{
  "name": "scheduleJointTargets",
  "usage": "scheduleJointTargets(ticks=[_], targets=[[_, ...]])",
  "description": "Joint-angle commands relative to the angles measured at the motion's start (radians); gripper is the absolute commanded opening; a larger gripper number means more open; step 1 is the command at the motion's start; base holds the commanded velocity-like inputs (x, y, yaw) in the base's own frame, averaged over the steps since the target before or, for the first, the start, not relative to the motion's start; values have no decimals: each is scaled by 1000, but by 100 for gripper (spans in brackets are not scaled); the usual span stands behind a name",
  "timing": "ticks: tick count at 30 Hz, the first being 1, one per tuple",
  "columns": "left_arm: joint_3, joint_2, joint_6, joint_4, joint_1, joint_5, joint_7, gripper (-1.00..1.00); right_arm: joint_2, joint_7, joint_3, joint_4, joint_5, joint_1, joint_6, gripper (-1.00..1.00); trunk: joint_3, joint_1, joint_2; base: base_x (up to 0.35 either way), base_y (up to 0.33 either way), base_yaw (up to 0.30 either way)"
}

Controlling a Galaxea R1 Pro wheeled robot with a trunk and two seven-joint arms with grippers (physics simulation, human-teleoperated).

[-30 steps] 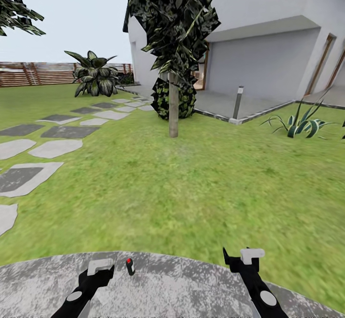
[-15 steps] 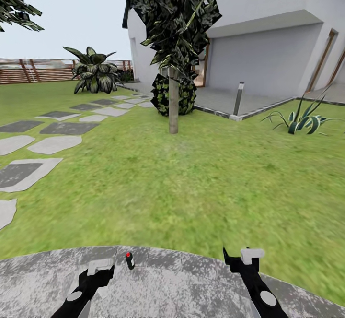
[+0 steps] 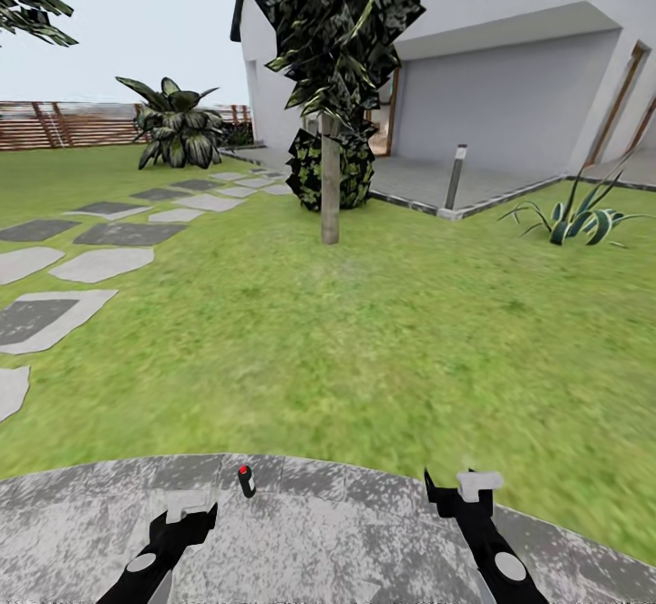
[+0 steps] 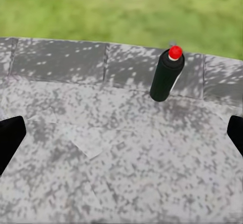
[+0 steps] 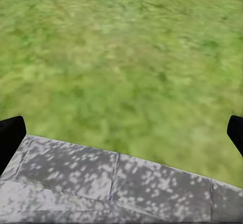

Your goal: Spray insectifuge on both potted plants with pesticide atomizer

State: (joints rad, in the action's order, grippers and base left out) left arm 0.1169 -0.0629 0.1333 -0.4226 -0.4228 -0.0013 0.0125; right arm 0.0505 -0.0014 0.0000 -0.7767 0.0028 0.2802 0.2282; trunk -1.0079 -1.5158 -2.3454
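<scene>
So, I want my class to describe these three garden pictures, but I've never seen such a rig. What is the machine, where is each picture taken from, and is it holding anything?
It is a simulated wheeled robot with two arms. The wide picture comes from its head camera, looking down over both arms. The other two come from cameras near each arm's end effector. The left end effector and right end effector hang over a mottled grey stone patio, both open and holding nothing. A small dark bottle with a red tip, the pesticide atomizer, stands upright on the patio ahead of the left arm. Beyond lie lawn, a trunked tree and a house.

Mottled rough stone patio (image 3: 346, 522), matt, possibly plastic pesticide atomizer (image 4: 166, 75)
</scene>
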Motion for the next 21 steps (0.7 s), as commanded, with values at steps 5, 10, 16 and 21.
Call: scheduleJointTargets(ticks=[5,10,16,21], targets=[[3,1,3,1,-1,0,1,100,0,0,0,1,0,0,3,100,-25,-19,-36,0,0,0],[3,1,3,1,-1,0,1,100,0,0,0,1,0,0,2,100,-48,-38,-71,0,0,0],[3,2,3,1,-1,0,1,100,0,0,0,1,0,0,2,100,-77,-61,-113,0,0,0],[3,2,3,1,-1,0,1,100,0,0,0,1,0,0,2,100,-100,-80,-148,0,0,0]])
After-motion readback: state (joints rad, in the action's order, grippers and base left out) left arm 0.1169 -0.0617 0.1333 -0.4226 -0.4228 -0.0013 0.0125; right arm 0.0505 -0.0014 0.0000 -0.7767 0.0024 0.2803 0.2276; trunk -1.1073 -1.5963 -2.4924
